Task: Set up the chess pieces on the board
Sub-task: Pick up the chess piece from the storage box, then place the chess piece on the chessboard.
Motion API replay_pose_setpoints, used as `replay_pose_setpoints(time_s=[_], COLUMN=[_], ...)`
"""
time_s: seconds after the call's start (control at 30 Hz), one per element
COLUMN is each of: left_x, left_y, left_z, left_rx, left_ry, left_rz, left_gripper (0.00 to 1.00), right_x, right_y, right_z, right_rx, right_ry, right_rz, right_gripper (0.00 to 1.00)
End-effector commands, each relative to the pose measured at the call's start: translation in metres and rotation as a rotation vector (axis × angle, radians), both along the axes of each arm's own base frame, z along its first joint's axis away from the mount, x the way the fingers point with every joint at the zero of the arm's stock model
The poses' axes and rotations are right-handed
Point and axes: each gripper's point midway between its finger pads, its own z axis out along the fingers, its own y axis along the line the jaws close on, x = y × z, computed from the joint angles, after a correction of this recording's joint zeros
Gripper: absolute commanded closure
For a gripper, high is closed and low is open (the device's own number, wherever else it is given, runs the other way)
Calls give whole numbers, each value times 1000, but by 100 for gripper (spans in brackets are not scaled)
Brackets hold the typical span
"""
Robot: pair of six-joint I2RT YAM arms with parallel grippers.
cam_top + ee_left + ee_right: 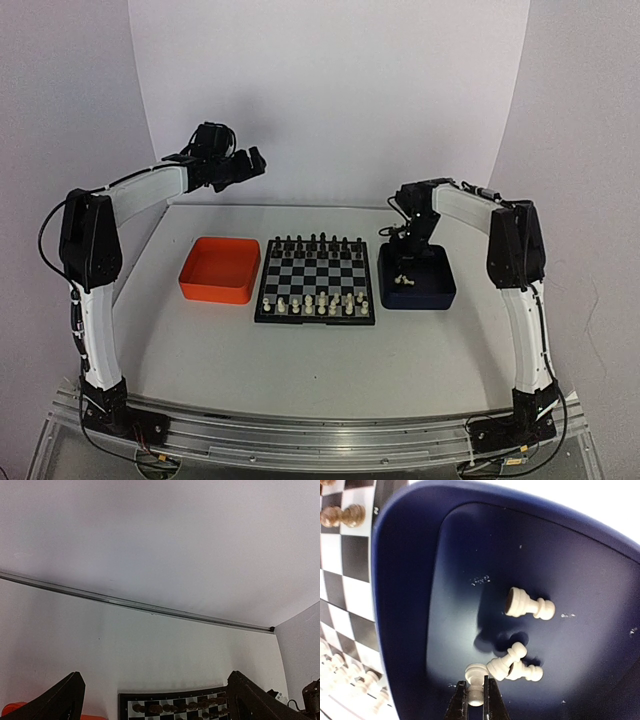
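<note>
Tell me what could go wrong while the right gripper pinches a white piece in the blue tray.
The right gripper holds the white piece only with its thin tips, so it may slip or swivel when lifted. Two lying pieces rest close beside it and could be nudged. The board has crowded near rows; placing may topple neighbours.

A: What's lost to you?
B: My right tool (475,686) hides some of the tray floor beside the cream piece (476,672) it pinches. From my left wrist, the bottom edge cuts the board (170,706) off.
</note>
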Motion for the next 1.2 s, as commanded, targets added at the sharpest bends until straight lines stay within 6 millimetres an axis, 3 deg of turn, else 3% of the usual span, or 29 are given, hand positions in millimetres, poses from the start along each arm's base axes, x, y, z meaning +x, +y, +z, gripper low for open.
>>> replay_pose_setpoints(time_s=[0.0, 0.43, 0.67, 0.77, 0.93, 1.17], left_x=[-1, -3, -8, -16, -36, -62], left_y=[0, 0, 5, 7, 14, 24], left_z=[24, 28, 35, 36, 37, 20], left_rx=[-28, -32, -24, -21, -7, 12], left_ry=[-59, -68, -81, -88, -95, -103], left_rz=[-15, -20, -9, -21, -34, -45], left_gripper=[0, 0, 0, 0, 0, 0], right_x=[6, 12, 13, 10, -4, -29], right_y=[4, -9, 0, 14, 70, 144], right_z=[54, 83, 120, 134, 149, 133], right_rx=[86, 111, 157, 147, 168, 167], right_ry=[-77, -132, -212, -267, -332, -362], right_rz=[-44, -88, -55, 16, 203, 452], right_gripper=[100, 100, 100, 100, 100, 100])
